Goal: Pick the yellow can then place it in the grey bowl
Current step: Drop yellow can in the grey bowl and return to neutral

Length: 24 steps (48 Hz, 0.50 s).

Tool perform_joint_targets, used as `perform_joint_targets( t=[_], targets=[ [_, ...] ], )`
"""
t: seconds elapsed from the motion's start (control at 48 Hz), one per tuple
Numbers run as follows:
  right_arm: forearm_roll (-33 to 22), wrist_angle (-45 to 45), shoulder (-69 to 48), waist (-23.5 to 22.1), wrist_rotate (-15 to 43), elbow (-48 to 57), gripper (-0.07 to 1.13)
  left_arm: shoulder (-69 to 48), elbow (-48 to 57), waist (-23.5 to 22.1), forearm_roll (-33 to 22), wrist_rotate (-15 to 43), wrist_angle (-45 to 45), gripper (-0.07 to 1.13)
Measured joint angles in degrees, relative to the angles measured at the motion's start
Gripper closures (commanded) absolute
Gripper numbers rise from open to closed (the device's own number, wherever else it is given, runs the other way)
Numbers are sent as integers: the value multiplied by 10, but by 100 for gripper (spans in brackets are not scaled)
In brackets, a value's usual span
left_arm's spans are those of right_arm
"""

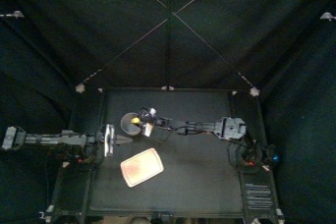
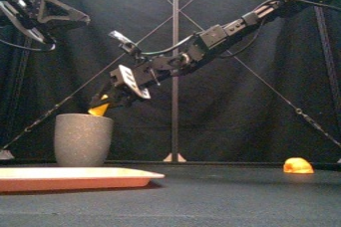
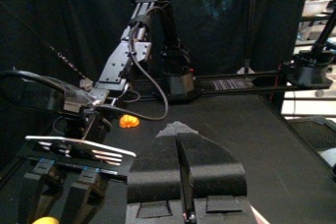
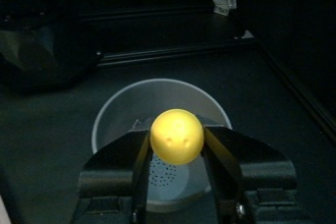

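pink tray (image 2: 74,177): nearest you, flat on the surface;
yellow can (image 4: 176,135): just above grey bowl (image 2: 83,139); your right fingers (image 4: 129,165) clenched on it;
left fingers (image 3: 197,172): closed, empty, resting far left

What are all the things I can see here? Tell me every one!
yellow can: one, yellow, held just above the grey cup's mouth
grey cup: one, grey speckled, upright on the table's left part, behind the tray
pink tray: one, pink, flat near the front left
orange toy: one, orange, on the table at the right
table: one, black
right hand: one, black, shut on the yellow can
left hand: one, black, shut, holding nothing, at the table's left edge
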Motion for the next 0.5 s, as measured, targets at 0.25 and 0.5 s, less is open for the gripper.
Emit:
perform_joint_targets(
  t=[0.25, 0.5],
  targets=[
    [15, 9, 11, 3, 0, -17, 6, -1, 0, 1, 0, 0, 0, 106],
    [20, -5, 9, 3, -4, 1, 6, 0, 0, 1, 0, 1, 0, 106]
  ],
)
